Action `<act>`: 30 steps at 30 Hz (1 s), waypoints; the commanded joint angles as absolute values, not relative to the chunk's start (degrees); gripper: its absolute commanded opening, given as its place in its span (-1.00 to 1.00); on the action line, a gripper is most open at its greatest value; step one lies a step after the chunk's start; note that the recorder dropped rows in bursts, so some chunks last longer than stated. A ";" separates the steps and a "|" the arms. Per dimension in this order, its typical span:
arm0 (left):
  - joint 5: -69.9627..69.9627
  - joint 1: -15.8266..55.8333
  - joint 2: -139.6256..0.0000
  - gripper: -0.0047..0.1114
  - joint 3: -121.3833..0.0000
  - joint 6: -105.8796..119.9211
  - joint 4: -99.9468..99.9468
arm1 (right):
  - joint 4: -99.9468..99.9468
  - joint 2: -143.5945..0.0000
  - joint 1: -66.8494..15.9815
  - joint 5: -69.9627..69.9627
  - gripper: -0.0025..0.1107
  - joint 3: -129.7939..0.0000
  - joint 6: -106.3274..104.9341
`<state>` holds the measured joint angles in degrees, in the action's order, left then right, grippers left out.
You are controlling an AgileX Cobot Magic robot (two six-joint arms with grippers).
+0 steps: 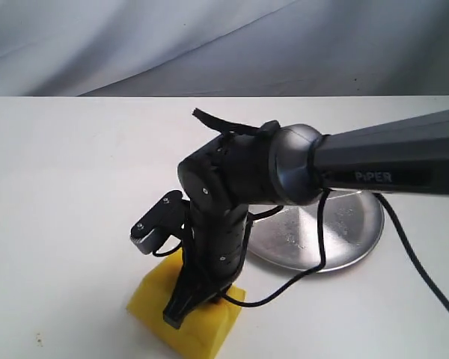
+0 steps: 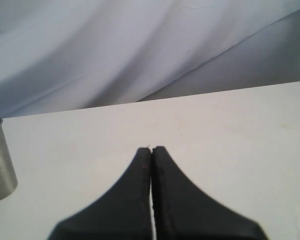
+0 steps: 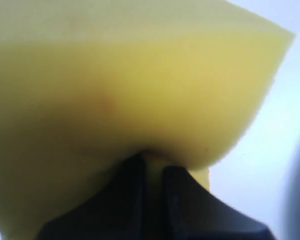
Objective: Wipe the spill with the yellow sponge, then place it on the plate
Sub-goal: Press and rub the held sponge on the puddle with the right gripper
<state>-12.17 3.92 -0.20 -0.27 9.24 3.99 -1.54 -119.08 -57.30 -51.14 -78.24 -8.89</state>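
The yellow sponge (image 1: 181, 313) lies on the white table near the front edge, left of centre. My right gripper (image 1: 181, 308) reaches across from the right and is shut on the sponge, pinching its foam between the fingers. In the right wrist view the yellow sponge (image 3: 140, 85) fills almost the whole picture above my right gripper (image 3: 152, 162). The shiny metal plate (image 1: 352, 232) sits behind and right of the sponge, partly hidden by the arm. No spill shows in any view. My left gripper (image 2: 151, 150) is shut on nothing above bare table.
A black cable (image 1: 299, 277) loops from the right arm over the plate's front rim. A metal cylinder (image 2: 0, 160) stands at the edge of the left wrist view. Grey cloth (image 1: 209, 45) hangs behind the table.
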 commanded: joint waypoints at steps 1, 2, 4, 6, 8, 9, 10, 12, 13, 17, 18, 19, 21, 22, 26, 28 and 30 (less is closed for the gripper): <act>-11.77 3.95 0.00 -0.92 0.00 9.15 3.94 | 2.84 -123.82 -55.02 -50.60 -0.96 -83.64 -8.91; -11.77 3.95 0.00 -0.92 0.00 9.15 3.94 | 2.97 -125.10 -54.70 -50.71 -0.96 -86.20 -8.91; -11.77 3.95 0.00 -0.92 0.00 9.15 3.94 | 2.97 -127.74 -53.94 -51.68 -0.96 -91.98 -8.91; -11.77 3.95 0.00 -0.92 0.00 9.15 3.94 | 2.97 -131.24 -53.18 -52.89 -0.96 -97.73 -8.91; -11.77 3.95 0.00 -0.92 0.00 9.15 3.94 | 2.66 -135.13 -52.59 -55.44 -0.96 -104.67 -8.75; -11.77 3.95 0.00 -0.92 0.00 9.15 3.94 | 2.56 -136.77 -52.27 -56.96 -0.96 -107.52 -8.75; -11.77 3.95 0.00 -0.92 0.00 9.15 3.94 | 2.41 -138.71 -51.95 -59.09 -0.96 -111.08 -8.59; -11.77 3.95 0.00 -0.92 0.00 9.15 3.94 | 2.34 -141.92 -51.92 -62.93 -0.96 -117.73 -8.59; -11.77 3.95 0.00 -0.92 0.00 9.15 3.94 | 2.34 -143.36 -51.92 -64.77 -0.96 -120.75 -8.70; -11.77 3.95 0.00 -0.92 0.00 9.15 3.94 | -1.22 -146.08 -52.46 -69.96 -0.96 -128.09 -10.40; -11.77 3.95 0.00 -0.92 0.00 9.15 3.94 | -2.40 -146.18 -52.59 -69.96 -0.96 -128.63 -10.86; -11.77 3.95 0.00 -0.92 0.00 9.15 3.94 | -3.20 -146.18 -52.96 -69.96 -0.96 -128.61 -11.28; -11.77 3.95 0.00 -0.92 0.00 9.15 3.94 | -4.92 -146.18 -53.89 -69.96 -0.96 -128.49 -12.43; -11.77 3.95 0.00 -0.92 0.00 9.15 3.94 | -5.25 -146.18 -54.34 -69.96 -0.96 -127.75 -12.82; -11.77 3.95 0.00 -0.92 0.00 9.15 3.94 | -5.66 -143.42 -56.70 -69.96 -0.96 -120.84 -13.26; -11.77 3.95 0.00 -0.92 0.00 9.15 3.94 | -5.55 -140.75 -57.68 -69.43 -0.96 -116.26 -13.26; -11.77 3.95 0.00 -0.92 0.00 9.15 3.94 | -5.55 -137.04 -58.29 -65.48 -0.96 -109.33 -13.15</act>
